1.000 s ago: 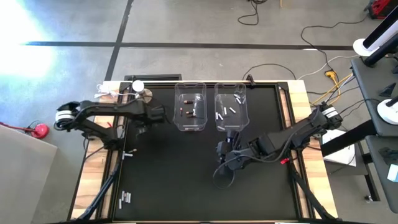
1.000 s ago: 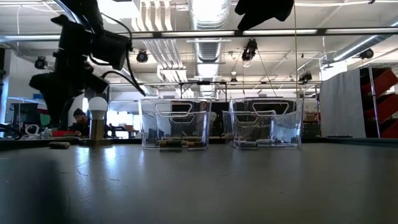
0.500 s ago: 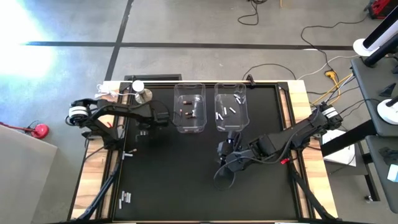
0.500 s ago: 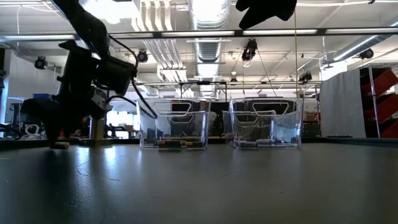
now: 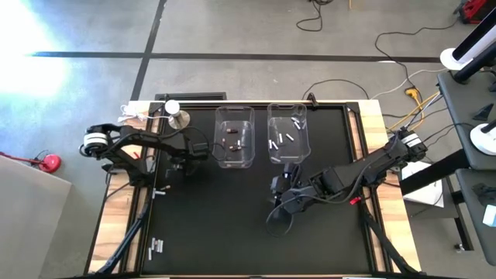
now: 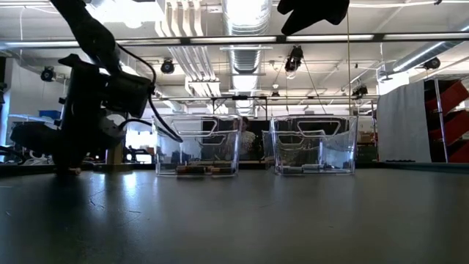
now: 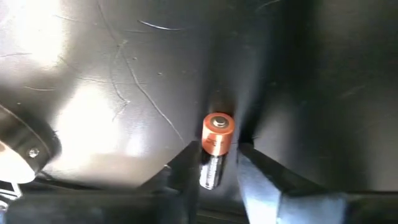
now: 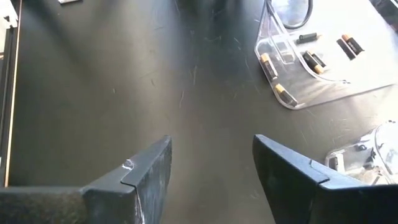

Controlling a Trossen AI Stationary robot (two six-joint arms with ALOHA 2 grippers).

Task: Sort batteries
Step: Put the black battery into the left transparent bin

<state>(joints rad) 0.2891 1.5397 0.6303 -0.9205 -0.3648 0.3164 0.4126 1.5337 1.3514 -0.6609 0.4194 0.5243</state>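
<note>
- My left gripper is down at the mat on the left side of the table, and my two fingers stand open on either side of a copper-topped battery lying there.
- From above, that left gripper sits just left of the left clear bin, below the round silver knob.
- The left bin holds a few dark batteries; the right clear bin beside it holds white ones.
- More pale cells lie near the table's front left corner, well apart from everything.
- My right gripper hovers above bare mat in front of the right bin, fingers apart, nothing between them.
- From the right wrist, both bins show farther off, dark cells in one.
</note>
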